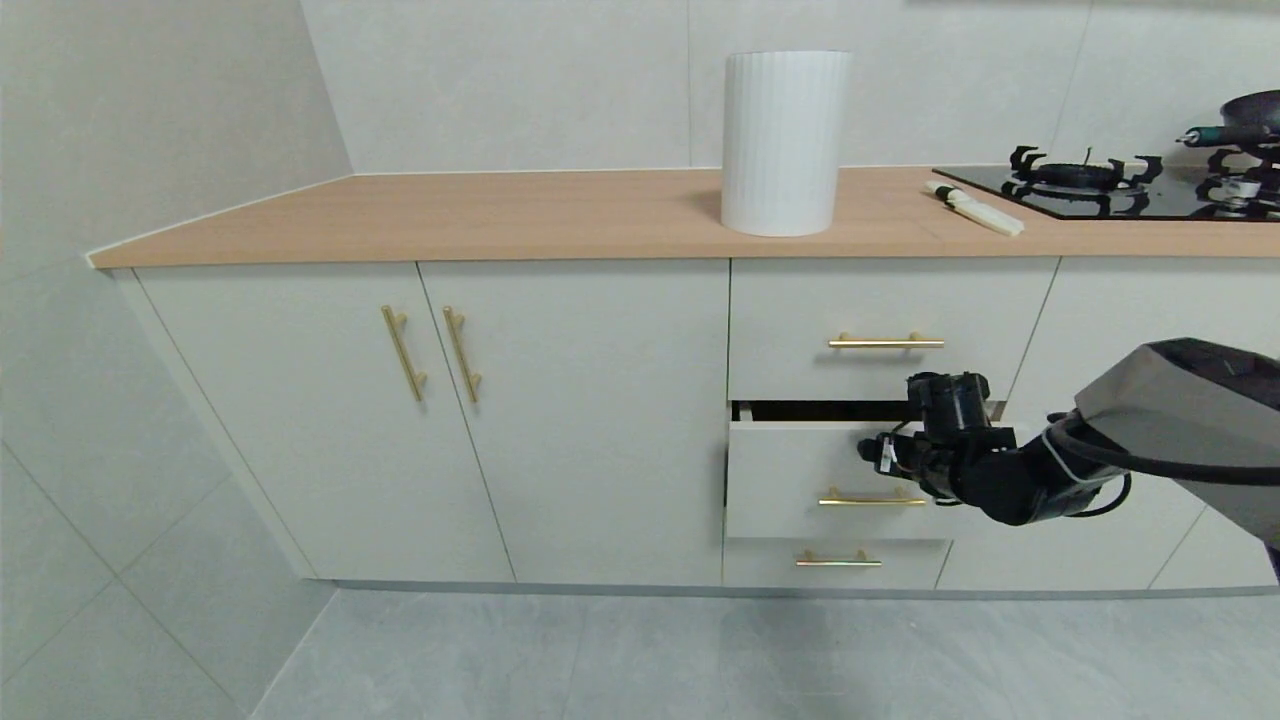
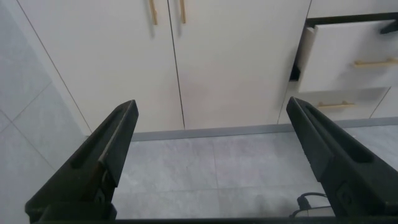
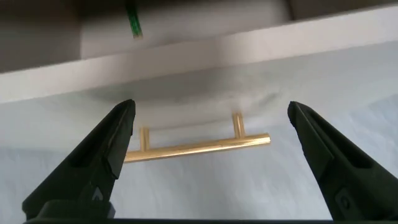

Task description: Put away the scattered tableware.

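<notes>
A pale, long utensil (image 1: 975, 208) lies on the wooden counter (image 1: 500, 215) beside the hob. Below it, the middle drawer (image 1: 800, 475) stands pulled out a little, with a dark gap above its front. My right gripper (image 1: 900, 462) is close in front of that drawer. In the right wrist view it (image 3: 208, 162) is open, and the drawer's brass handle (image 3: 199, 147) lies between its fingers, untouched. Something green (image 3: 133, 18) shows inside the drawer gap. My left gripper (image 2: 211, 162) hangs open over the floor, facing the cabinets, holding nothing.
A tall white ribbed canister (image 1: 783, 142) stands on the counter left of the utensil. A black gas hob (image 1: 1120, 185) with a pan (image 1: 1250, 115) fills the right end. Two cabinet doors (image 1: 430, 420) stay closed at the left. The grey tile floor (image 1: 600, 660) lies open below.
</notes>
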